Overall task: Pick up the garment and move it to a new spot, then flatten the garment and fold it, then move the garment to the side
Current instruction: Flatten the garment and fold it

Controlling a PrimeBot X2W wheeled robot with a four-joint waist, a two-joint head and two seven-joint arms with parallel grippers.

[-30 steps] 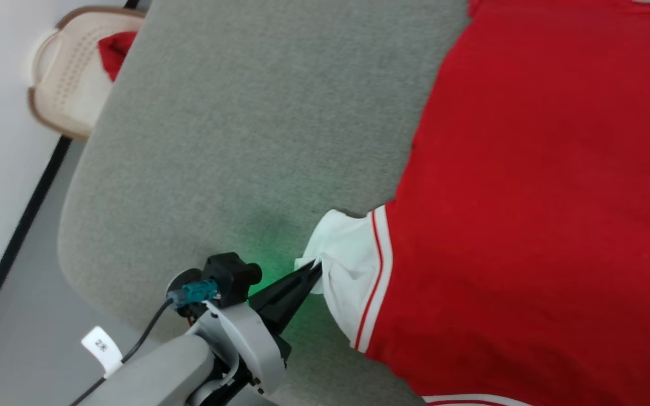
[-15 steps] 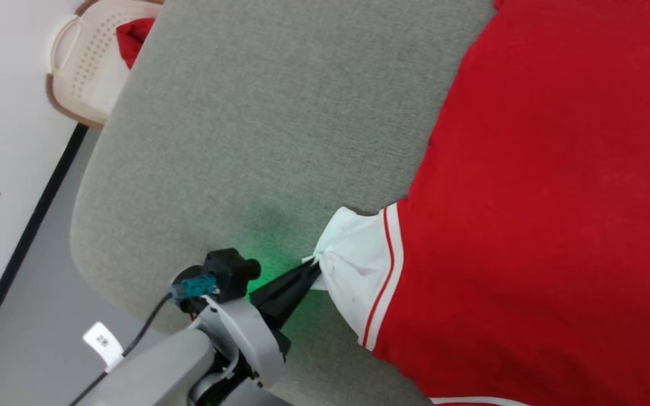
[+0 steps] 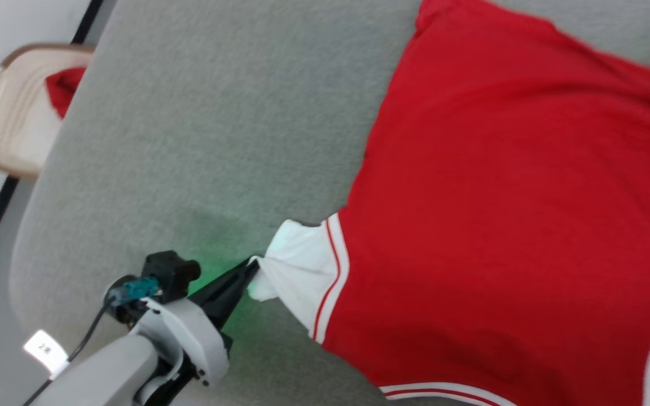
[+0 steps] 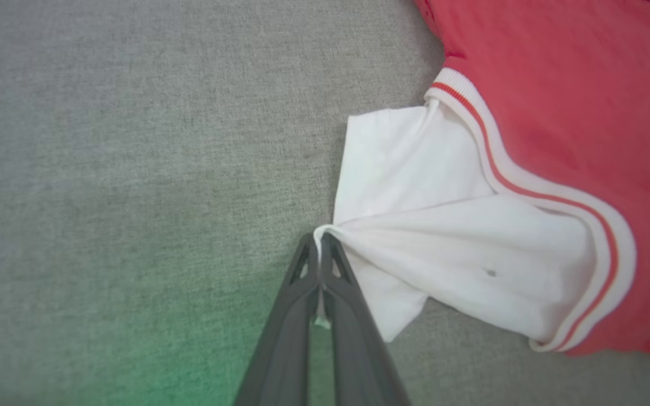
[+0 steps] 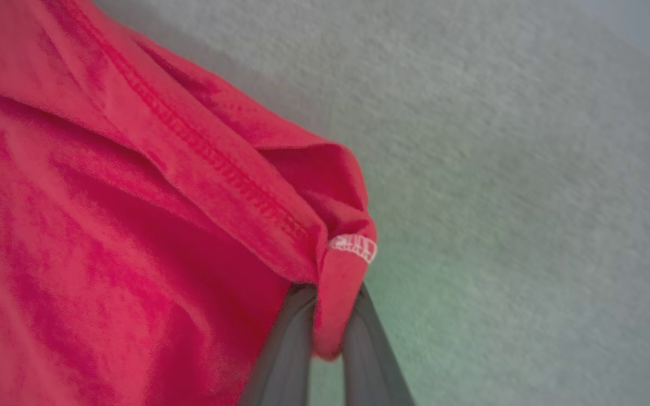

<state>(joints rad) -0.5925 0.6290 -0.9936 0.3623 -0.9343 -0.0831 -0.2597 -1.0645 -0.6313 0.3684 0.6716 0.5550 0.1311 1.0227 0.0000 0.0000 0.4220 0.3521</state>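
So the setting is a grey fabric surface (image 3: pixel 218 141) with a rounded corner, and the garment (image 3: pixel 500 225) lies spread over its right part in the head view, plain red cloth facing up. Its white sleeve (image 4: pixel 443 225), edged with white-and-red striped trim (image 4: pixel 528 194), pokes out leftward onto the grey fabric and is bunched into creases that all run to one point. The left gripper (image 4: pixel 320 243) is clamped right on that point, dark fingers pressed together with just a sliver of white cloth between them, low against the surface. Over in the right wrist view, the right gripper (image 5: pixel 328 304) is closed on a folded red hem corner (image 5: pixel 353 247) that has a little patch of white stitching, the cloth pinched between the two fingers while the rest drapes off to that view's left. A green glow (image 3: pixel 212 254) tints the grey fabric by the left gripper. Further out, a cream perforated basket (image 3: pixel 9 135) sits at the head view's upper left next to a white wall, with some red cloth (image 3: pixel 62 90) in it. A white tag (image 3: pixel 44 349) hangs on the left arm's cable.
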